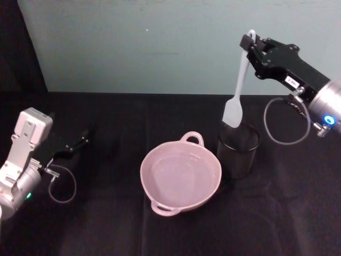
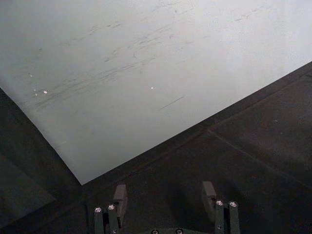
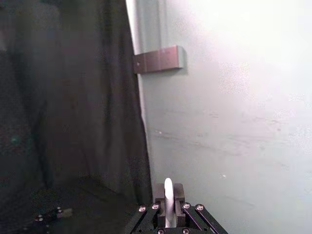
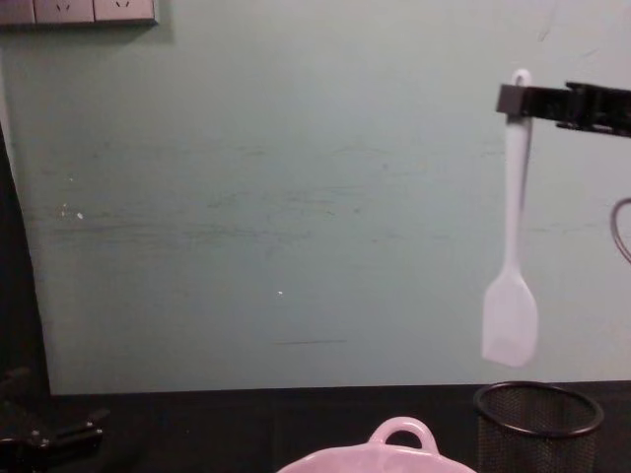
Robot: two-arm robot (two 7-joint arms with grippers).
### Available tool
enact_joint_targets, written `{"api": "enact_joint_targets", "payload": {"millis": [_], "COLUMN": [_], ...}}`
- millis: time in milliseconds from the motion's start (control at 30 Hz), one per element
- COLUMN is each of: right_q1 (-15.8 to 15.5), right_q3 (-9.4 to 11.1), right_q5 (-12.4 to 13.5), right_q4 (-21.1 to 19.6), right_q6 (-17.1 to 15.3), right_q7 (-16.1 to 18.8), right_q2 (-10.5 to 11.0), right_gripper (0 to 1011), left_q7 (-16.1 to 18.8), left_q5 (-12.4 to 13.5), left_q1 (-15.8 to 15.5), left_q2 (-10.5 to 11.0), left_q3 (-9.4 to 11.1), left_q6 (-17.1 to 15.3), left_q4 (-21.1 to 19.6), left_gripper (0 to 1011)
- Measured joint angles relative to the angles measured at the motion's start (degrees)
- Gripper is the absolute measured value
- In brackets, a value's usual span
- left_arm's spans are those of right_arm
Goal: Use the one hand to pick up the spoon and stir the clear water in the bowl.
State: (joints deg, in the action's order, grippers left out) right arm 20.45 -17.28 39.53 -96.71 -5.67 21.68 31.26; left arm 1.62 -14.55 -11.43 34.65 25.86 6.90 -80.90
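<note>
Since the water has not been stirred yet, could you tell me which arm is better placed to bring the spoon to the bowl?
The right. Its gripper already holds the spoon by the handle tip, hanging above the mesh cup beside the bowl. The left gripper rests open, far left.

The spoon (image 1: 236,90) looks like smooth white plastic with a faint sheen. At 7 o'clock from it, the bowl (image 1: 180,173) is glossy pale pink, ceramic-like. The mesh cup (image 1: 238,151) is black wire. Matt black cloth covers the bench (image 1: 106,224); the right pincer (image 1: 250,44) is matt black.
</note>
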Motion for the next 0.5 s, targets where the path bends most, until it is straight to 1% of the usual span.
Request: {"api": "enact_joint_targets", "payload": {"millis": [167,400,500], "right_q1": [-0.66,-1.28,-1.87], "right_q3": [0.83,1.21,1.39], "right_q5": [0.20,1.20,2.45], "right_q4": [1.76,4.28,6.07], "right_q6": [-0.17,-0.61,-0.91], "right_q7": [-0.47,-0.57,-0.42], "right_q2": [0.04,-0.57,-1.11], "right_gripper": [112,112,112], "left_q7": [0.00,0.00,0.00], "left_q5": [0.00,0.00,0.00], "left_q1": [0.00,0.00,0.00], "left_q2": [0.00,0.00,0.00], "left_q3": [0.00,0.00,0.00], "left_q6": [0.00,0.00,0.00], "left_q4": [0.00,0.00,0.00], "left_gripper": [1005,1005,1005]}}
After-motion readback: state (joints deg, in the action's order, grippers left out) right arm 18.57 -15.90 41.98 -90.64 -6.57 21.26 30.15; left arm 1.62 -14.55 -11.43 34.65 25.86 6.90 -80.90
